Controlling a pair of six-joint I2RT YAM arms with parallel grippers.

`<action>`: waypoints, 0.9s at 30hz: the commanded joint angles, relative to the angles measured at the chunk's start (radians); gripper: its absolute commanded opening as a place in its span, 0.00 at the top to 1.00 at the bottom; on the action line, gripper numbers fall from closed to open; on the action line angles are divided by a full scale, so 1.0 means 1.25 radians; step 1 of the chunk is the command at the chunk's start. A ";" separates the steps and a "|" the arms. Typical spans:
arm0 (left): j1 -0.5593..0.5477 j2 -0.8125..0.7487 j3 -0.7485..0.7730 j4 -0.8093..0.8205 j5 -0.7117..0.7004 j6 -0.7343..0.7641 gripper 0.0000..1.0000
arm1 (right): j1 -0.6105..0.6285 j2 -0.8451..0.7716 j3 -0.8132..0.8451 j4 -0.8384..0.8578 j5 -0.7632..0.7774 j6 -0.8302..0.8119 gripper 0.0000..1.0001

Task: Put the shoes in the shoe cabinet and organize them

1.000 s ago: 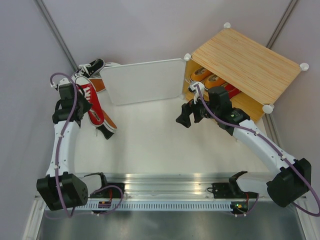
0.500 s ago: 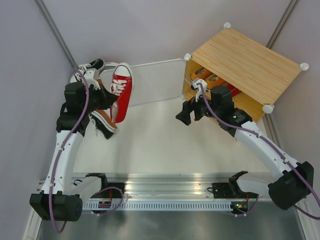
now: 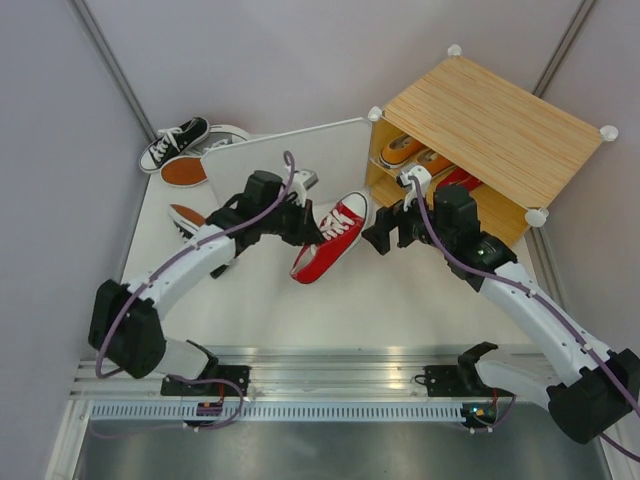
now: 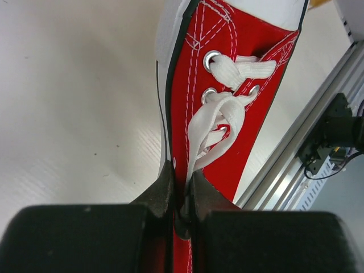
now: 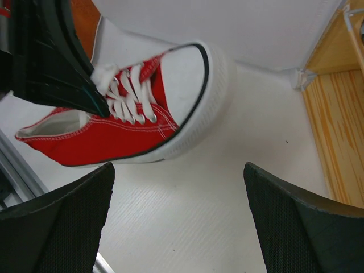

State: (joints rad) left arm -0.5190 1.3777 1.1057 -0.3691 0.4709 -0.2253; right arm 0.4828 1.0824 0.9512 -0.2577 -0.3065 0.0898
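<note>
Red canvas low-top sneaker (image 3: 332,238): pinched at the laces by left tool (image 4: 182,196), step in hand being transfer toward wood-grain shoe cabinet (image 3: 490,120). Right tool (image 5: 179,222): wide open, empty, facing the toe. Next move likely calls for handover or aligned shelf insertion.

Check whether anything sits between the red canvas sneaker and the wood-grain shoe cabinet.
Yes: the open right gripper hangs between the red canvas sneaker held by the left gripper and the wood-grain shoe cabinet's open front. Its frosted door is swung aside.
</note>
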 commanded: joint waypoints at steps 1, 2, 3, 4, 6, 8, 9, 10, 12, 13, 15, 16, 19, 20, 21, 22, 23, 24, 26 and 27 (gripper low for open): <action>-0.067 0.077 0.043 0.131 0.003 -0.025 0.98 | 0.004 -0.050 -0.036 0.036 0.067 0.016 0.02; -0.082 0.101 0.052 0.139 -0.001 -0.030 0.98 | 0.005 -0.061 -0.039 0.032 0.073 0.015 0.02; -0.096 0.155 0.068 0.148 0.001 -0.036 0.98 | 0.004 -0.065 -0.043 0.017 0.078 0.010 0.02; -0.120 0.179 0.075 0.167 0.000 -0.043 0.98 | 0.004 -0.066 -0.048 0.010 0.086 0.010 0.02; -0.138 0.251 0.096 0.182 0.000 -0.062 0.98 | 0.004 -0.079 -0.055 -0.005 0.093 0.009 0.02; -0.159 0.298 0.111 0.201 -0.011 -0.075 0.98 | 0.004 -0.092 -0.071 -0.009 0.105 0.010 0.02; -0.163 0.341 0.123 0.207 -0.010 -0.079 0.94 | 0.005 -0.103 -0.077 -0.011 0.109 0.012 0.02; -0.166 0.358 0.134 0.207 -0.012 -0.084 0.91 | 0.005 -0.106 -0.086 -0.013 0.113 0.013 0.02; -0.166 0.395 0.162 0.204 0.000 -0.103 0.79 | 0.005 -0.111 -0.093 -0.027 0.110 0.013 0.02; -0.166 0.411 0.170 0.203 0.010 -0.107 0.73 | 0.004 -0.111 -0.096 -0.031 0.108 0.013 0.02; -0.166 0.410 0.177 0.202 0.010 -0.119 0.38 | 0.004 -0.109 -0.096 -0.049 0.097 0.010 0.02; -0.166 0.396 0.177 0.198 -0.002 -0.120 0.25 | 0.004 -0.105 -0.093 -0.056 0.092 0.010 0.02; -0.164 0.354 0.176 0.153 -0.084 -0.103 0.01 | 0.004 -0.098 -0.091 -0.067 0.075 0.007 0.02; -0.160 0.342 0.176 0.142 -0.104 -0.101 0.00 | 0.004 -0.093 -0.088 -0.076 0.070 0.004 0.02; -0.151 0.328 0.172 0.124 -0.131 -0.100 0.00 | 0.004 -0.087 -0.082 -0.081 0.058 0.004 0.02; -0.143 0.315 0.167 0.119 -0.141 -0.104 0.00 | 0.005 -0.075 -0.080 -0.083 0.050 0.003 0.02; -0.132 0.287 0.154 0.112 -0.148 -0.112 0.00 | 0.005 -0.067 -0.076 -0.087 0.044 0.005 0.02; -0.108 0.271 0.145 0.111 -0.159 -0.119 0.00 | 0.008 -0.062 -0.070 -0.087 0.034 0.005 0.02; -0.078 0.225 0.111 0.110 -0.168 -0.140 0.00 | 0.025 -0.043 -0.068 -0.086 0.038 0.009 0.02; -0.050 0.210 0.101 0.109 -0.172 -0.143 0.00 | 0.035 -0.035 -0.064 -0.085 0.043 0.009 0.02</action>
State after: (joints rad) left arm -0.6632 1.7531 1.2694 -0.2302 0.3229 -0.3580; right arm 0.4976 1.0130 0.8383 -0.3614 -0.2325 0.1005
